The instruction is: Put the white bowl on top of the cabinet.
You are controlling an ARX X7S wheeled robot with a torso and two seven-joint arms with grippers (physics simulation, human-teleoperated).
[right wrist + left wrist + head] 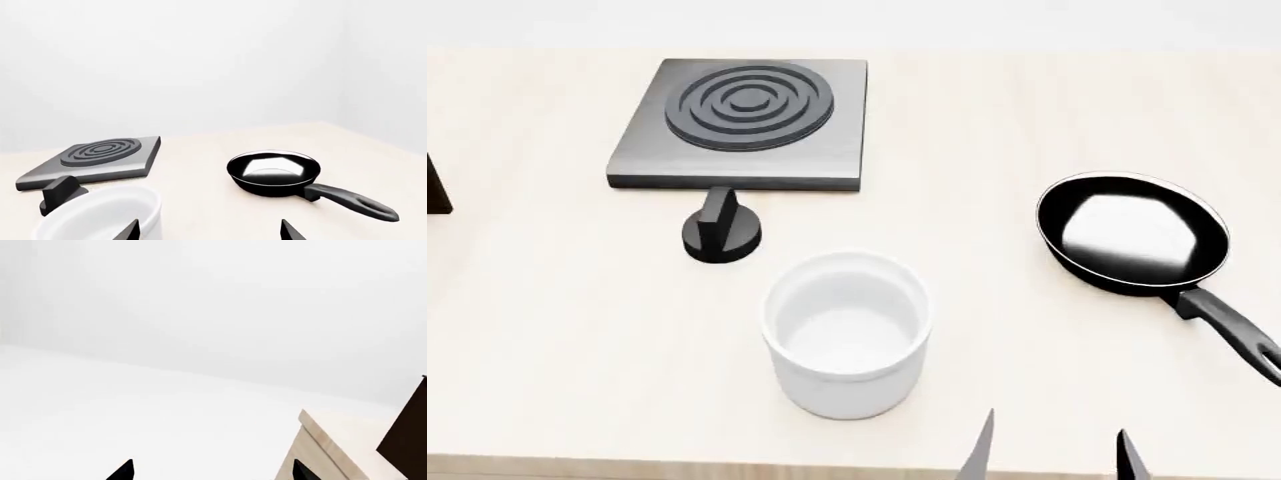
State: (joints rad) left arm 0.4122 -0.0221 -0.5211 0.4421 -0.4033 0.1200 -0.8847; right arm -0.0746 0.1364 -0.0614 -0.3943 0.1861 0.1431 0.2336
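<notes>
White bowl (846, 335) left of open right end effector (1052, 450)

**No readable text in any view**

No lettering, label, brand, number or sign can be read. The glossy white bowl (846, 333), the black frying pan (1134, 233), the grey square stove plate (745, 122) with its black knob (722, 229), and the pale wooden table (547, 320) are all unmarked.

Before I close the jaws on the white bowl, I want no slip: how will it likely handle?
The white bowl looks rigid and glossy, so it may slip in a light grip. Its thick walls suggest some weight. Tall and near-straight-sided, it could tip if pushed near the rim, though its wide base probably keeps it from rolling.
</notes>
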